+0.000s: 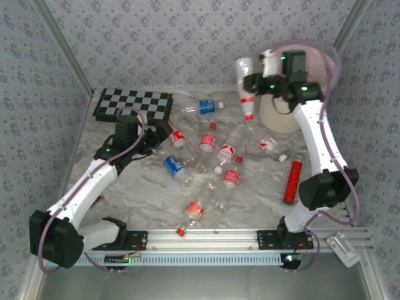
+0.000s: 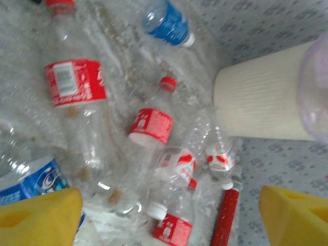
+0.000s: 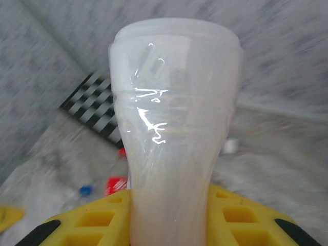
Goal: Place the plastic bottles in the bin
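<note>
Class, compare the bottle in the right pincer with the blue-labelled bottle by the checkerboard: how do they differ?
The held bottle has a red label and red cap; the blue-labelled bottle has a white cap. The held bottle hangs cap-down in the right pincer; the blue-labelled bottle lies on its side on the table. Both are clear plastic.

Mid-table, bottles [image 1: 207,142] scattered; bin [image 1: 277,119] behind-right; checkerboard [image 1: 132,104] behind-left; tube [image 1: 292,181] right.
</note>
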`<act>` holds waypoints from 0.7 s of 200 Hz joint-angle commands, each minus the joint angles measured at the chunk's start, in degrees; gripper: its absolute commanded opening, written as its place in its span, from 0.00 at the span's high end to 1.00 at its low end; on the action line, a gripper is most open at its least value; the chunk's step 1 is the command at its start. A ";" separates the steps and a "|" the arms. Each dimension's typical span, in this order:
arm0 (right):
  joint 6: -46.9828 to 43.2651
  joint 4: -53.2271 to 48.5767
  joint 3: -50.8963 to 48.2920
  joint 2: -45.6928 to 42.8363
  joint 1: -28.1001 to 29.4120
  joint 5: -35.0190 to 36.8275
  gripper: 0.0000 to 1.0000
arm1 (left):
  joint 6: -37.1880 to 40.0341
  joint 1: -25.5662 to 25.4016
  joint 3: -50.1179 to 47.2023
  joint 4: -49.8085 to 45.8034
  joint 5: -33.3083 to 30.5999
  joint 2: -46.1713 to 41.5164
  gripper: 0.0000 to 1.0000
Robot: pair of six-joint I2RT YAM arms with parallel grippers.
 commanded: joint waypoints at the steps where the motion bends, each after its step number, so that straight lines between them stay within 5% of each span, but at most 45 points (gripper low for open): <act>1: 0.49 1.73 6.10 -0.81 -6.70 6.87 0.85 | 5.17 -1.11 -0.04 -4.24 0.76 -0.46 0.14; 32: 0.81 3.21 11.91 1.88 -13.77 9.91 0.88 | 7.93 -1.38 0.57 -7.60 1.18 -0.40 0.15; 76: -7.59 10.55 12.45 6.36 -13.58 27.39 0.95 | 12.26 -3.38 4.62 -15.84 -1.15 1.73 0.22; 140: -16.60 -1.86 30.10 23.01 -13.09 35.93 0.99 | 12.26 -8.33 5.81 -20.16 -7.03 2.63 0.26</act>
